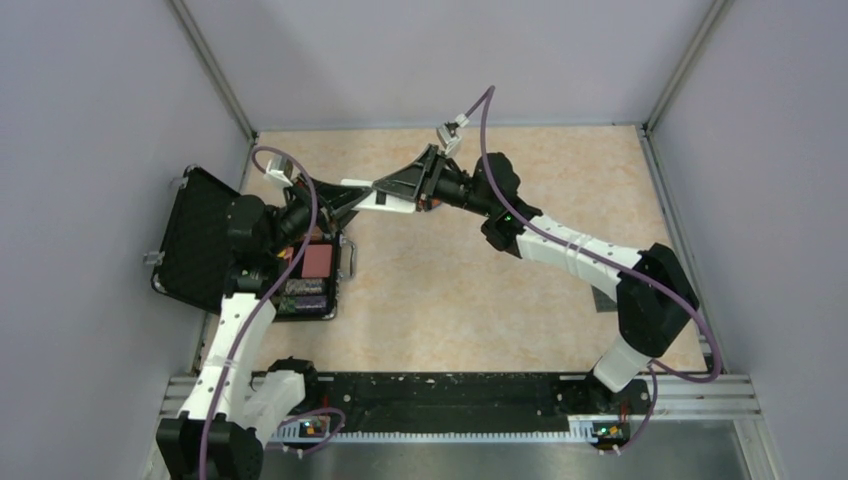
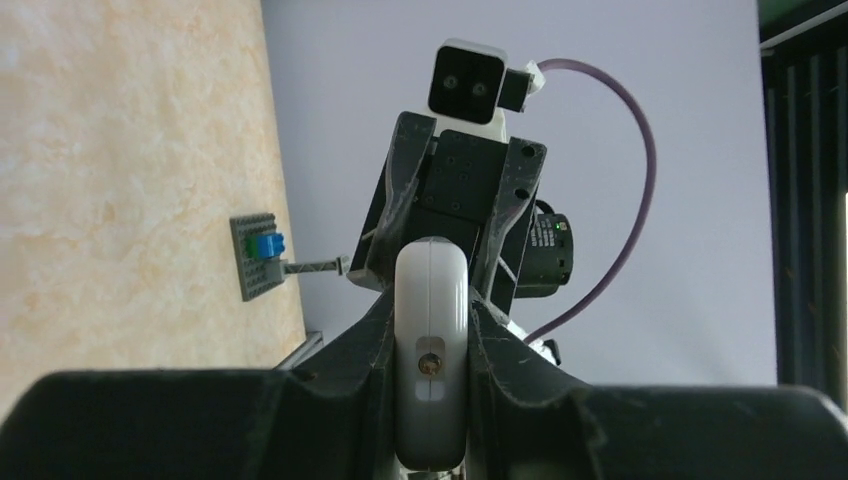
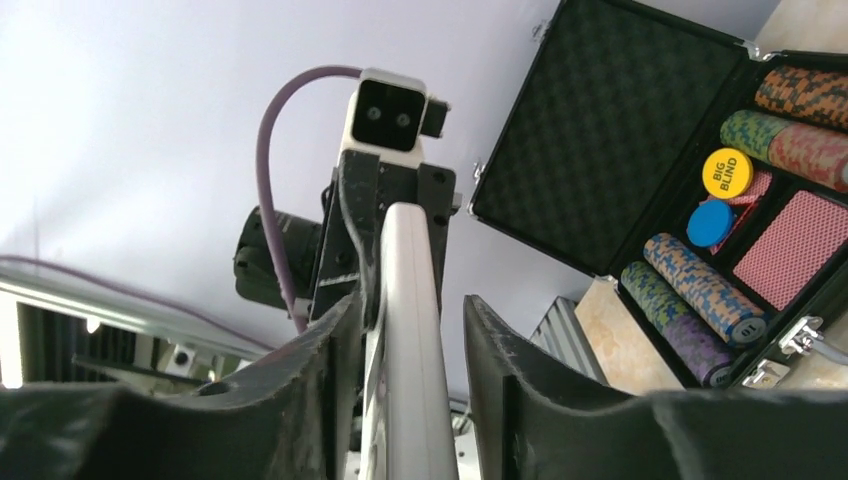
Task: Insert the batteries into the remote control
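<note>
The remote control (image 1: 377, 198) is a white bar held in the air between my two grippers, over the far left of the table. My left gripper (image 1: 352, 200) is shut on one end; in the left wrist view both fingers press the remote's (image 2: 430, 340) white edge, and a small screw hole faces the camera. My right gripper (image 1: 398, 190) faces it from the other end. There the remote (image 3: 408, 330) lies against the left finger (image 3: 335, 350), and a gap shows before the right finger (image 3: 490, 350), so the right gripper (image 3: 410, 300) is open around the bar. The batteries are out of view.
An open black case (image 1: 200, 240) with poker chips (image 3: 700, 290) and cards lies at the left edge, right under the left arm. A grey baseplate with a blue brick (image 2: 258, 255) lies on the table near the right wall. Walls close in three sides.
</note>
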### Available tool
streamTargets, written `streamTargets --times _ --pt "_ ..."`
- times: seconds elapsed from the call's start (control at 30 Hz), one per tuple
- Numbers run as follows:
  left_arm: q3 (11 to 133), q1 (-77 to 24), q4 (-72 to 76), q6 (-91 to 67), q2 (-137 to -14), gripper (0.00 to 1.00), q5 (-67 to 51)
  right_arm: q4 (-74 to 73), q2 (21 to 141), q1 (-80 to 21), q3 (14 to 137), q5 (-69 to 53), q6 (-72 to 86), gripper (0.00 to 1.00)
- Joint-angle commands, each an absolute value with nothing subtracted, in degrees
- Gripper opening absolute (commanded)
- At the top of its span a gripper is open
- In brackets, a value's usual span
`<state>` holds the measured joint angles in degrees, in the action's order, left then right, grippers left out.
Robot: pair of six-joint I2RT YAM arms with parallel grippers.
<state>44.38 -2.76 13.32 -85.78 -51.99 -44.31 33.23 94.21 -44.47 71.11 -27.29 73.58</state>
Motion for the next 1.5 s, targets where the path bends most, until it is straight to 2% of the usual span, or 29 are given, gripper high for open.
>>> streamTargets --times 0.0,0.1,0.17,0.33,0.47,0.6,0.77,1.03,1.2,1.27,1.47 --pt "48.5 -3.7 6.0 -78.3 -49.8 0.00 -48.9 33.8 90.5 -43.7 69.3 -24.3 72.0 0.50" --pt "47.7 -3.3 6.3 -76.9 -50.0 0.00 -48.6 35.9 88.1 -42.8 67.6 -25.0 72.8 0.68" --pt "47.5 -3.1 6.2 -75.5 -50.1 0.00 -48.5 36.1 86.4 -42.5 66.7 -25.2 72.9 0.76" --pt "48.3 -2.7 7.1 -71.5 -49.9 0.00 -49.6 36.1 83.0 -41.2 62.3 -26.5 72.9 0.81" --pt "51.3 -2.5 3.1 -61.3 -49.8 0.00 -52.0 34.8 80.1 -38.9 59.7 -29.9 68.9 0.81" --pt "53.7 -2.5 0.2 -53.5 -50.3 0.00 -56.1 27.6 79.7 -37.3 62.9 -39.4 56.4 0.81" --pt "54.0 -2.5 4.7 -53.9 -51.2 0.00 -64.5 15.2 81.4 -37.3 70.0 -48.8 42.1 0.81" --pt "54.5 -2.5 5.2 -54.2 -51.7 0.00 -65.9 20.5 83.1 -37.8 70.2 -56.9 38.7 0.78" --pt "55.0 -2.5 6.2 -54.6 -51.0 0.00 -67.4 13.1 84.7 -39.6 72.8 -60.6 31.4 0.77" --pt "55.0 -2.5 6.1 -54.6 -50.9 0.00 -67.9 10.2 85.3 -40.4 73.9 -60.2 29.1 0.74" --pt "54.7 -2.5 6.2 -54.4 -50.9 0.00 -68.1 9.0 87.1 -42.0 74.8 -58.3 28.5 0.53"
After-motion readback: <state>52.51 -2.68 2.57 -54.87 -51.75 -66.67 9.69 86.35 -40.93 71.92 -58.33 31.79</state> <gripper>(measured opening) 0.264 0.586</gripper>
